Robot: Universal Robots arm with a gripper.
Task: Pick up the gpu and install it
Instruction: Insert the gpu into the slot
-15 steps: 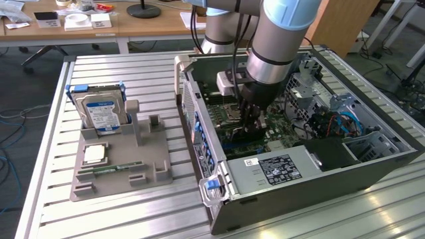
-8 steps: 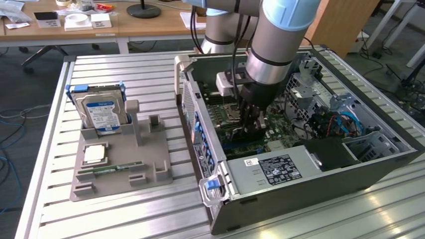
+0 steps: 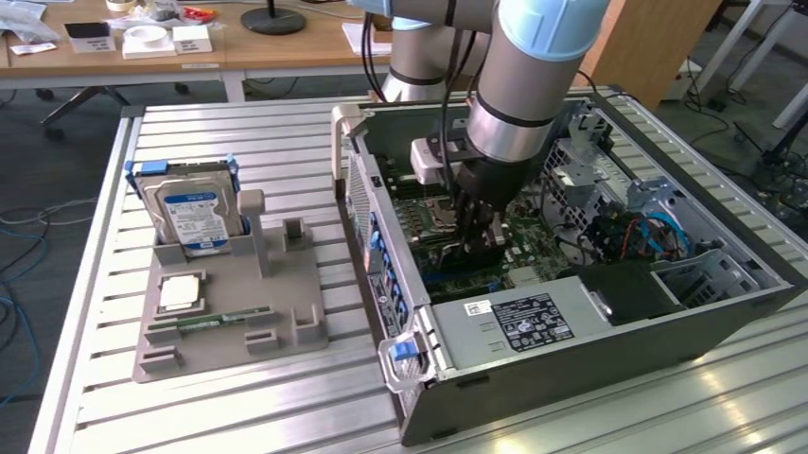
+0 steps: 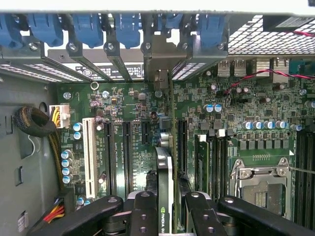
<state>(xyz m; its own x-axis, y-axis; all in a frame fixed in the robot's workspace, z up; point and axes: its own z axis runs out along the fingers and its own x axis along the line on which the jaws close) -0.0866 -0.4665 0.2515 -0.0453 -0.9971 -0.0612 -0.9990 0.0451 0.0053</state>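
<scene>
My end effector, at lower centre, is clamped on the gpu, held edge-on above the motherboard slots; any misalignment with the slot risks jamming or bending the card.

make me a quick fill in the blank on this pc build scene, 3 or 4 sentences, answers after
1. The gripper is shut on the ____, held edge-on above the motherboard.
2. The gripper is down inside the open computer ____.
3. On the grey holder at the exterior view's left, the hard drive stands ____.
4. The clips along the case's slot openings are coloured ____.

Missing words: gpu; case; upright; blue
</scene>
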